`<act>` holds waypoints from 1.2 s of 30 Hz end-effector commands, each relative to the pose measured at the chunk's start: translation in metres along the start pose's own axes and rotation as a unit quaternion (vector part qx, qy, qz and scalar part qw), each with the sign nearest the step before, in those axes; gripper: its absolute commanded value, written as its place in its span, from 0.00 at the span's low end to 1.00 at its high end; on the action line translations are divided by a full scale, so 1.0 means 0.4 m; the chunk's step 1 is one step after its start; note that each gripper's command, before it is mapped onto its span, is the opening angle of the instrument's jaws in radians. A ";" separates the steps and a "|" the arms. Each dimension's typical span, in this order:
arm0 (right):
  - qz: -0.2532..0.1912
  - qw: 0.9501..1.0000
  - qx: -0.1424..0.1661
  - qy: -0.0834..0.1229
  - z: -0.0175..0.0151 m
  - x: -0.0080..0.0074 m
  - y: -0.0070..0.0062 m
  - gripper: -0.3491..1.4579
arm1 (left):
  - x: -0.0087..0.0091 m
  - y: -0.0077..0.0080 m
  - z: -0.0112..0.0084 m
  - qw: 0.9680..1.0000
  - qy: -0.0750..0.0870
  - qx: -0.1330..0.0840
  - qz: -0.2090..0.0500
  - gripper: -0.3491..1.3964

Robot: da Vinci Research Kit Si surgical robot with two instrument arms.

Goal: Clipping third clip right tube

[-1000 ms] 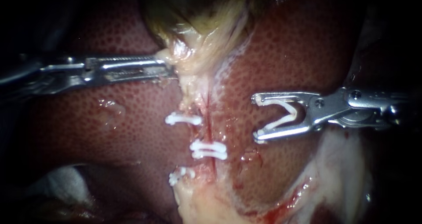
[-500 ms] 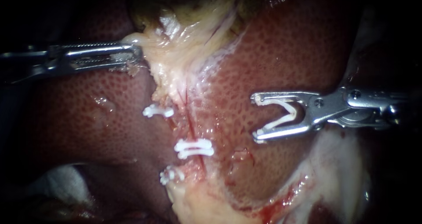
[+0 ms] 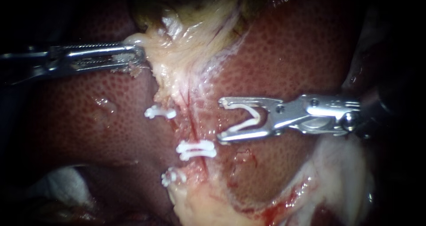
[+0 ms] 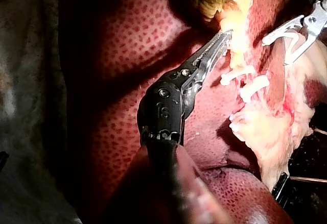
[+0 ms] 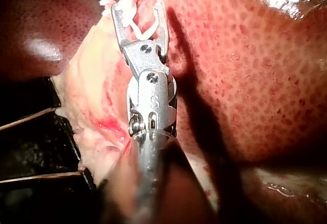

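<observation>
The tube (image 3: 194, 126) looks soft and slippery — straddle its bare stretch. Right instrument (image 3: 221, 120)'s wide jaws cradle a spread clip (image 3: 250, 117); left instrument (image 3: 140, 55)'s jaws clamp pale tissue (image 3: 175, 53).

The endoscope sits close above the liver (image 3: 288, 53) and faces down on it. The pale tissue strip (image 3: 186, 75) runs from top centre to bottom centre of its frame. The left instrument (image 3: 137, 55) enters at the upper left and the right instrument (image 3: 220, 120) at the centre right. Each wrist camera rides behind its own shaft, looking along it to the jaws at close range. All three views share the pale tissue strip and the loaded clip (image 3: 248, 117) in the right instrument's jaws. The set clips (image 3: 195, 149) show plainly in the endoscope and left wrist views.
</observation>
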 end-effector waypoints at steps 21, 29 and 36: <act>0.075 0.996 0.036 0.017 0.0172 -0.0019 0.0004 0.47 | -0.0001 0.0005 0.0007 1.000 0.000 0.001 0.000 0.00; 0.109 0.991 0.064 0.050 0.0184 -0.0011 -0.0004 0.47 | -0.0001 0.0004 0.0008 1.000 0.000 0.001 0.000 0.00; 0.122 0.989 0.066 0.054 0.0181 0.0002 -0.0005 0.46 | -0.0001 0.0001 0.0009 1.000 0.000 0.001 0.000 0.00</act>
